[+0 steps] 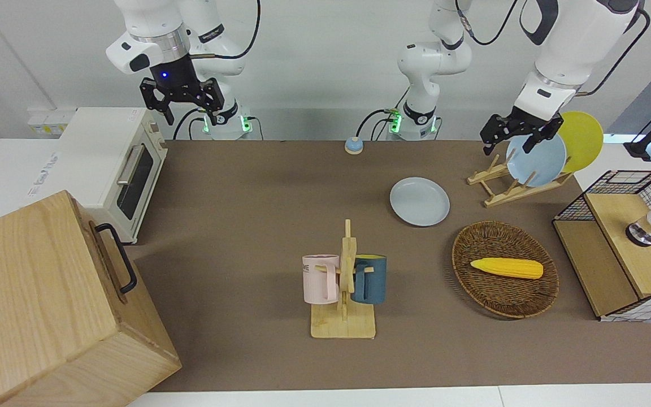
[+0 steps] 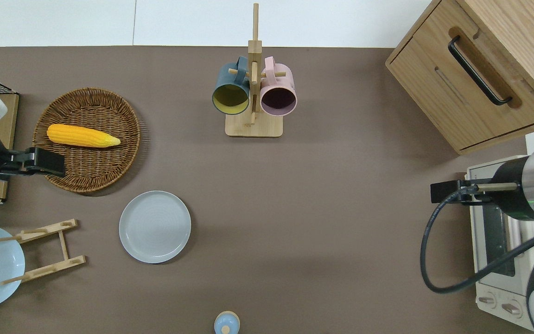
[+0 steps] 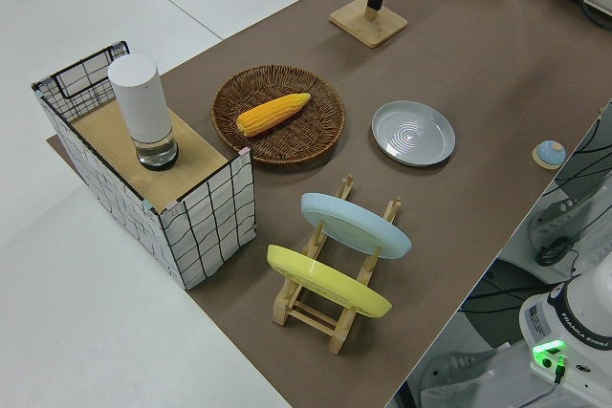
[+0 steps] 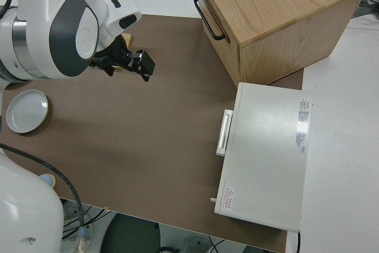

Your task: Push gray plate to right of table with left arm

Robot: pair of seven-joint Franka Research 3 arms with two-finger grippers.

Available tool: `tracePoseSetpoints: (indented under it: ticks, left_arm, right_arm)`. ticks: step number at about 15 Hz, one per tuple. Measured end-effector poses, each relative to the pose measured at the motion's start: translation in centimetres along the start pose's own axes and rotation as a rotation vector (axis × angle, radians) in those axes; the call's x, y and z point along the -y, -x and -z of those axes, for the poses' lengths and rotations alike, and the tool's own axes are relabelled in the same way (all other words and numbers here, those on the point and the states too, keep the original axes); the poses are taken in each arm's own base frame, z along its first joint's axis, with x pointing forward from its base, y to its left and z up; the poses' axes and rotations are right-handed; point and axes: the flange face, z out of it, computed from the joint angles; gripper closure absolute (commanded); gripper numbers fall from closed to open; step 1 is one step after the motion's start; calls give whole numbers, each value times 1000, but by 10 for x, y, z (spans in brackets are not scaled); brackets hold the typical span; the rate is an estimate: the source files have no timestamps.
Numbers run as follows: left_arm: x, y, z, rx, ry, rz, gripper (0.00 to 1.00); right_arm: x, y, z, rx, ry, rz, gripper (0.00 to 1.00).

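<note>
The gray plate lies flat on the brown table, nearer to the robots than the wicker basket. It also shows in the overhead view, the left side view and the right side view. My left gripper is open and empty, up in the air. In the overhead view the left gripper is over the rim of the wicker basket, apart from the plate and toward the left arm's end of it. My right gripper is open and parked.
A wicker basket holds a corn cob. A wooden dish rack holds a light-blue and a yellow plate. A mug rack stands mid-table. A toaster oven, a wooden box, a wire basket and a small blue bell stand around.
</note>
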Motion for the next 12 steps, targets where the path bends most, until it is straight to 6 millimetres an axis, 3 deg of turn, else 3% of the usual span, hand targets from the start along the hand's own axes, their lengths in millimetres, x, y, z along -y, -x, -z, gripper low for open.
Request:
tracePoseSetpoints:
  ticks: [12]
  left_arm:
    - [-3, -1, 8, -18, 1, -6, 9]
  right_arm:
    - [0, 0, 0, 0, 0, 0, 5]
